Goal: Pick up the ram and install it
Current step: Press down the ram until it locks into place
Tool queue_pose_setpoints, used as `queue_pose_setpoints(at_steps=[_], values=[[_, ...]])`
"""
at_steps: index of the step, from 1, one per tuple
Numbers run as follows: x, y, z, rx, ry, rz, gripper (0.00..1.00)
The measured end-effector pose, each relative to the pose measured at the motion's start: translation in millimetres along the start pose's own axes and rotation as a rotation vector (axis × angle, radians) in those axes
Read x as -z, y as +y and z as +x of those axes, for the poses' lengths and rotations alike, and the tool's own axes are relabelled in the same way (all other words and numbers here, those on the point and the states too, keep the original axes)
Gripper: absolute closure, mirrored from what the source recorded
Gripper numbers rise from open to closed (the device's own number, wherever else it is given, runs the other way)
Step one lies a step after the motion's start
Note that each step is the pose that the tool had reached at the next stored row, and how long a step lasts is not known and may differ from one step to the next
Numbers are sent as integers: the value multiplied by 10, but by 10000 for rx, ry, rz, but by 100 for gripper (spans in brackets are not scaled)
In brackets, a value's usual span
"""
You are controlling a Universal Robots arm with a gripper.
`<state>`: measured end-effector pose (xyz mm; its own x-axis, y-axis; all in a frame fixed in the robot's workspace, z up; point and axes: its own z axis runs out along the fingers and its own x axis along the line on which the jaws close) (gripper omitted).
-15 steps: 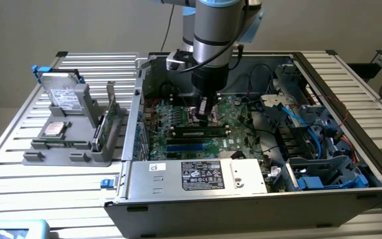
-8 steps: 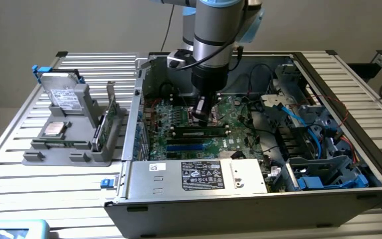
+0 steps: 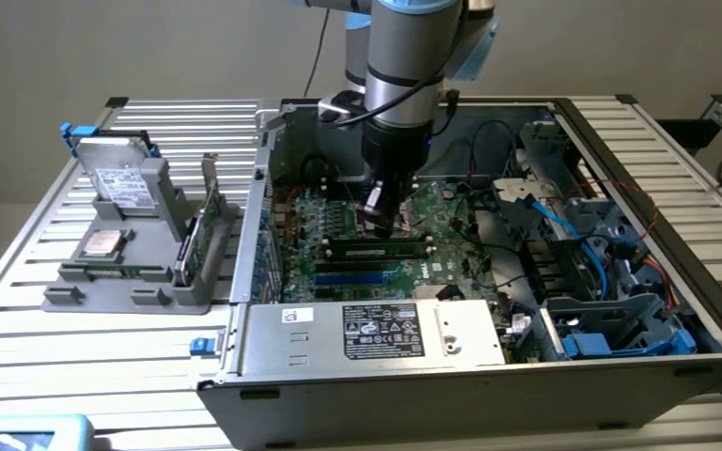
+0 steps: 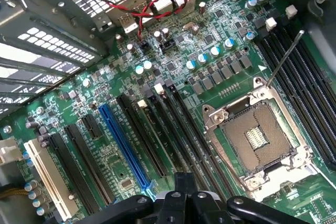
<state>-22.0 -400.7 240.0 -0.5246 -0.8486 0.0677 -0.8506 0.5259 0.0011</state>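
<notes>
The ram (image 3: 378, 252), a thin green stick with dark chips, stands upright in a black motherboard slot (image 3: 364, 276) inside the open computer case (image 3: 374, 395). My gripper (image 3: 382, 224) is lowered into the case, directly over the middle of the stick, with its tip just at the top edge. I cannot tell whether it touches the stick. In the wrist view the dark fingertips (image 4: 184, 182) sit together over the long dark slots, beside the CPU socket (image 4: 257, 137). Nothing shows between the fingers.
A grey fixture (image 3: 129, 272) on the slatted table at the exterior view's left holds a hard drive (image 3: 123, 178), a small chip (image 3: 101, 242) and a larger green card (image 3: 204, 221). The power supply (image 3: 374, 331), drive cage (image 3: 619, 324) and loose cables (image 3: 549, 211) crowd the case.
</notes>
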Motion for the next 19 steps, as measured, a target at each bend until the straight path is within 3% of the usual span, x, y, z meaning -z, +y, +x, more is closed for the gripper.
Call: queue_pose_setpoints(at_steps=[10,13,16,19], values=[[0,0,0,-1256,8,-79,89],[0,-1,0,-1539,64,-58,89],[1,-1,0,-1792,178,6,89],[4,0,1,-2100,214,8,89]])
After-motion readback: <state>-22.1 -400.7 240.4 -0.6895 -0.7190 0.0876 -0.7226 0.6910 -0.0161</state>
